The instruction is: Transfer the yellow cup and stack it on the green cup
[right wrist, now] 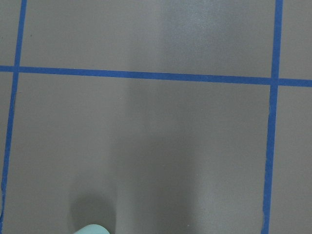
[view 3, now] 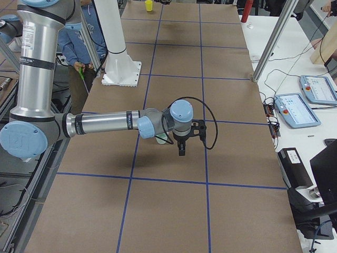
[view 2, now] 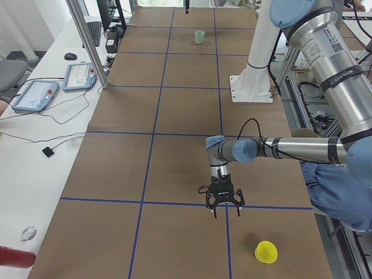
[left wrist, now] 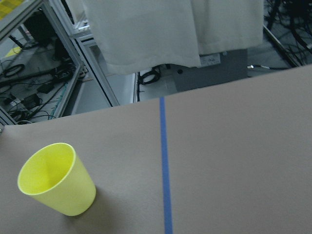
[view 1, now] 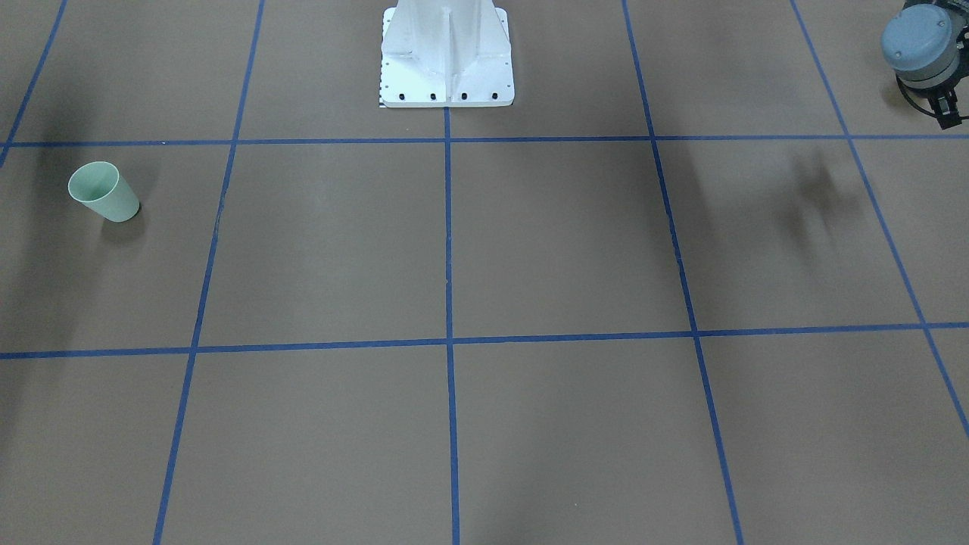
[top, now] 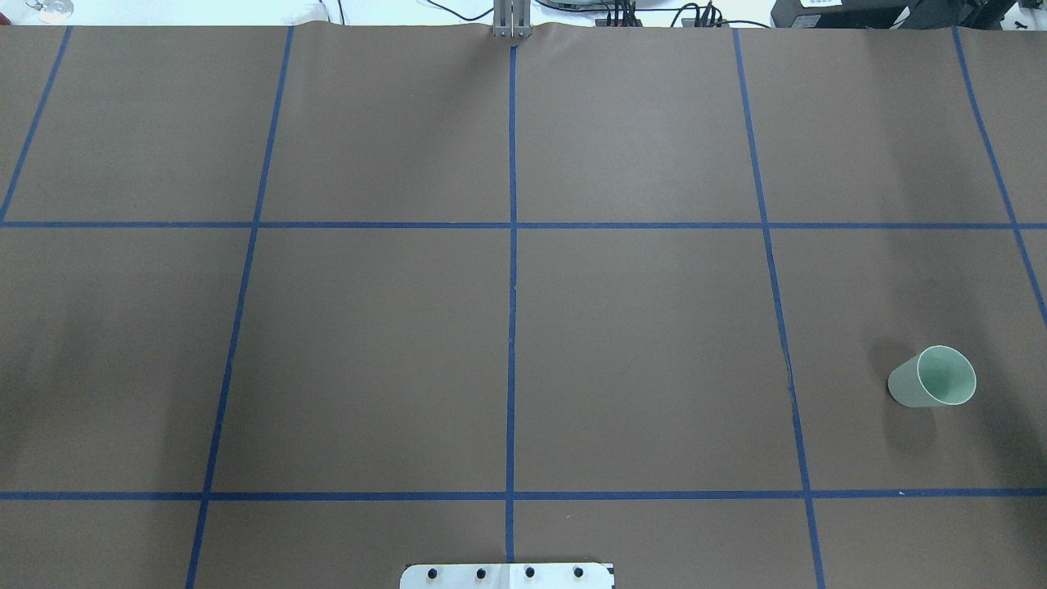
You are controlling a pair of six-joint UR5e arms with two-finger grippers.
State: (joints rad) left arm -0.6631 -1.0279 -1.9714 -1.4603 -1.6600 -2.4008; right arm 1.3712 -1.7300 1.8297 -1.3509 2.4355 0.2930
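Note:
The yellow cup (view 2: 266,251) stands upright near the table's end on my left side; it also shows in the left wrist view (left wrist: 56,179). My left gripper (view 2: 225,209) hangs above the table a short way from it and apart from it. It is open. The green cup (view 1: 104,191) stands upright at the opposite end, also in the overhead view (top: 932,376). My right gripper (view 3: 181,151) hangs well above the table, some way from the green cup (view 3: 160,140), which my arm partly hides. This gripper is open too.
The white robot pedestal (view 1: 447,57) stands at the table's robot side. Teach pendants (view 2: 35,96) and a metal post (view 2: 87,40) are on the side bench. A person in blue (view 2: 343,192) stands by the robot's side.

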